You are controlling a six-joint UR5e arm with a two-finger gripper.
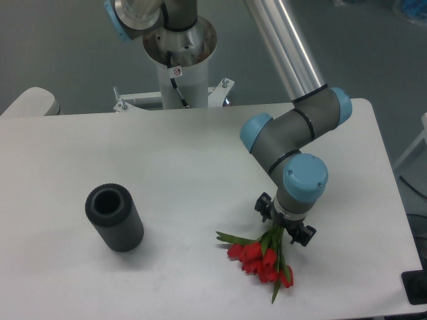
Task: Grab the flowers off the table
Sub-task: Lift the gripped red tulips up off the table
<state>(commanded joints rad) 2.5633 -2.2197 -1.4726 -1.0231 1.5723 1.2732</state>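
The flowers (261,257) lie on the table (173,167) near its front right edge, red heads toward the camera, stems running up under the gripper (285,223); the gripper sits over the stem end, its fingertips in view on either side of the stems, still wide open; a good grasp would pinch all the stems together, squarely, then lift straight up; the black cylinder (115,218) stands well apart at the left.
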